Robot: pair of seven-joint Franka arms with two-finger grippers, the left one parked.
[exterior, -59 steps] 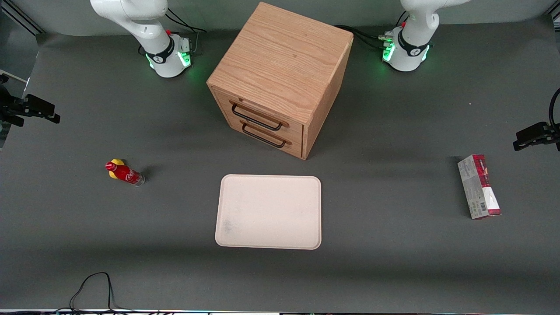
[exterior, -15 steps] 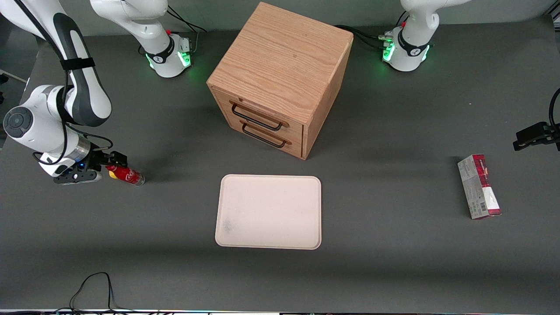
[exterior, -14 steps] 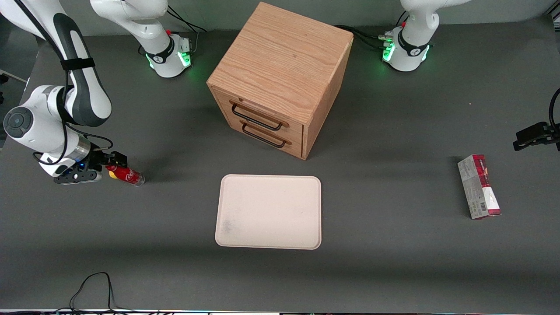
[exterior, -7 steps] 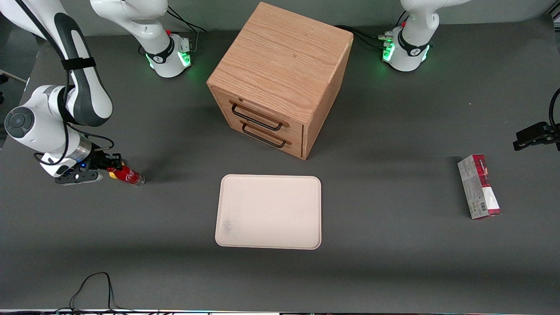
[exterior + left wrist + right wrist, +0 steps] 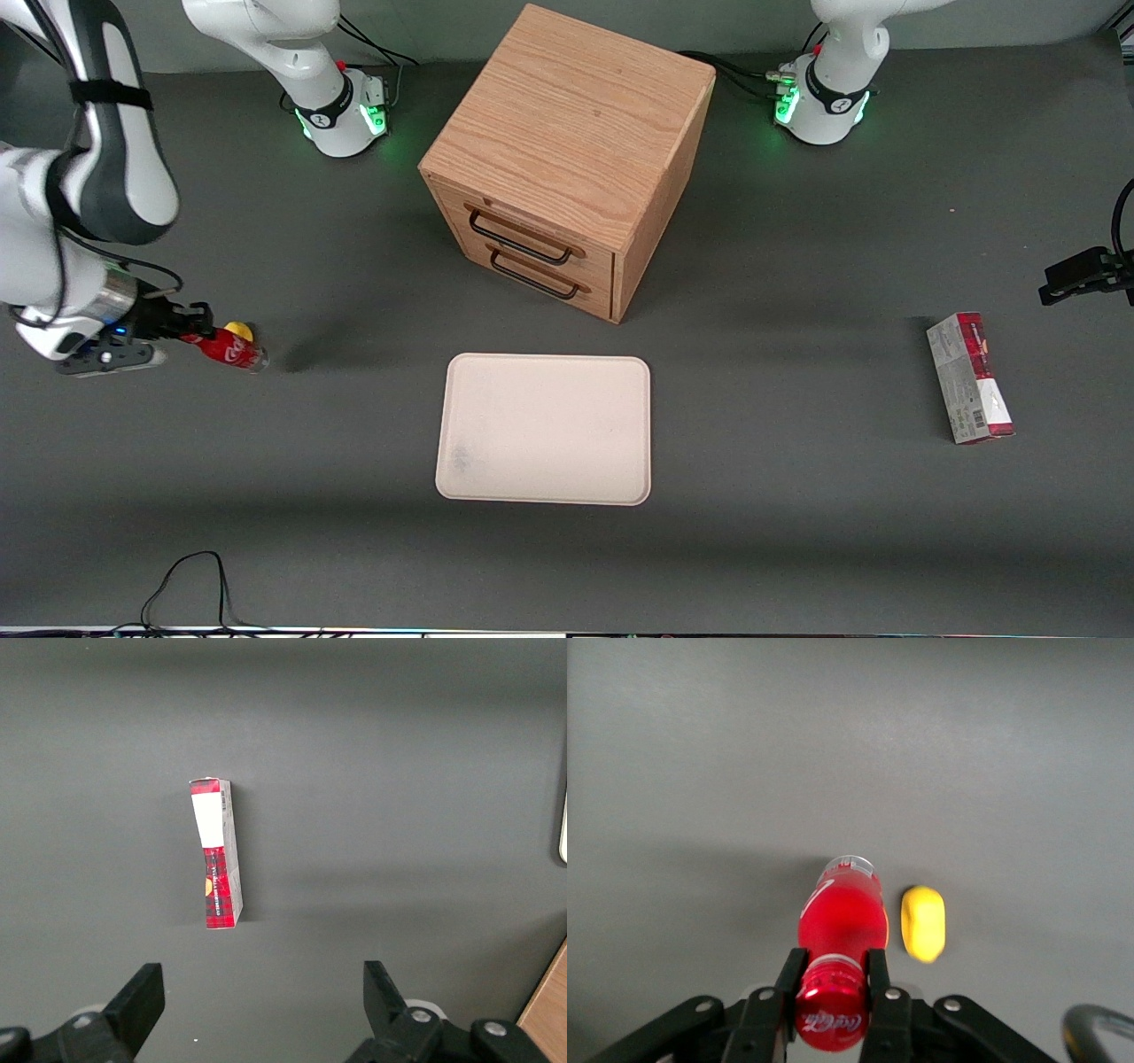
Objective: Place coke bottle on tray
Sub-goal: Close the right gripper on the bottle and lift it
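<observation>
My right gripper (image 5: 188, 333) is at the working arm's end of the table, shut on the capped neck of the coke bottle (image 5: 223, 349). The small red bottle hangs tilted from the fingers, lifted off the grey table, base pointing toward the tray. In the right wrist view the two black fingers (image 5: 790, 973) clamp the bottle (image 5: 842, 920) by its red cap, with the gripper (image 5: 833, 967) around it. The cream-white tray (image 5: 545, 429) lies flat near the table's middle, in front of the wooden drawer box, bare.
A small yellow lump (image 5: 237, 330) lies on the table beside the bottle, also seen in the right wrist view (image 5: 923, 923). The wooden two-drawer box (image 5: 567, 151) stands farther from the camera than the tray. A red-and-grey carton (image 5: 969, 377) lies toward the parked arm's end.
My gripper closed on the bottle's neck, then lifted it and drew it away from the tray toward the working arm's table end. The yellow lump, earlier half hidden, now shows beside the bottle.
</observation>
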